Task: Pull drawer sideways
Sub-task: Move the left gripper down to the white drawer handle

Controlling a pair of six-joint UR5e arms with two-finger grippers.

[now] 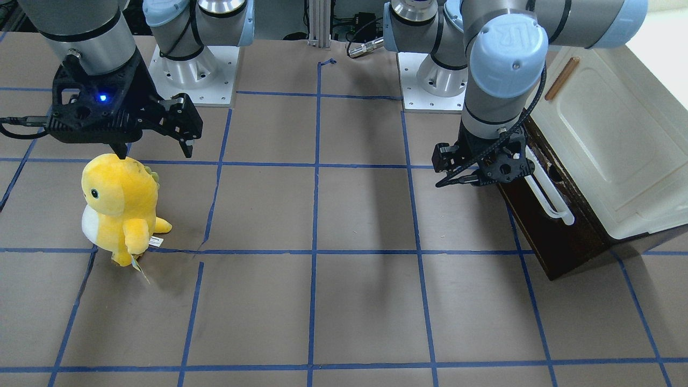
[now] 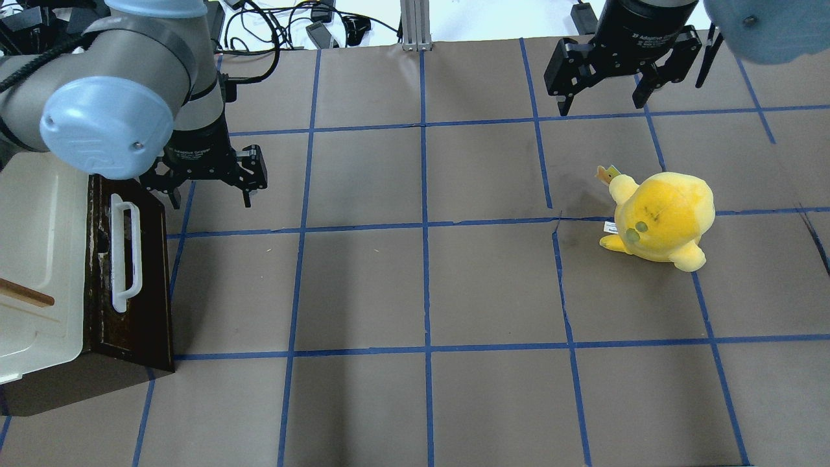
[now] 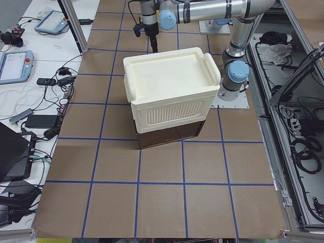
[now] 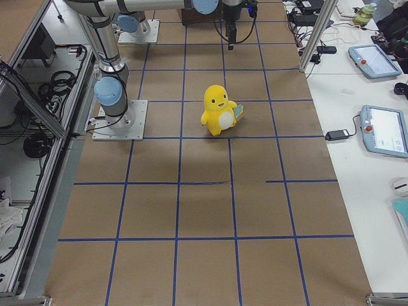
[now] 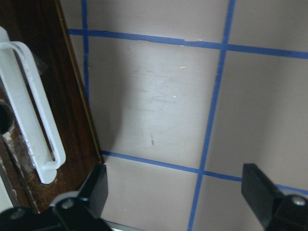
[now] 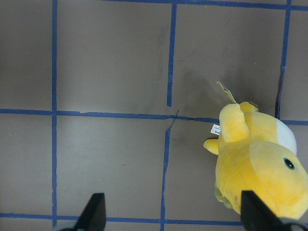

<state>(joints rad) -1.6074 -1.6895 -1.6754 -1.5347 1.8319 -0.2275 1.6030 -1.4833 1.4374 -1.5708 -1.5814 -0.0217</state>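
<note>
The dark brown drawer [image 2: 146, 279] with its white bar handle [image 2: 123, 253] sits under a cream-white cabinet at the table's left end. No pale interior shows. It also shows in the front view [image 1: 543, 231] and the left wrist view [image 5: 72, 106], with the handle [image 5: 29, 120] at the left. My left gripper [image 2: 211, 198] is open and empty, pointing down just off the drawer front's far corner, beside the handle's end and not touching it. It shows in the front view [image 1: 478, 180] and wrist view [image 5: 175, 187]. My right gripper [image 2: 600, 107] is open and empty, far from the drawer.
The cream-white cabinet front [image 2: 39, 246] carries a thin wooden stick [image 2: 26, 293]. A yellow plush toy [image 2: 661, 220] stands on the right half, just in front of my right gripper [image 1: 156, 155]. Brown table covering with blue tape grid [image 2: 425, 227].
</note>
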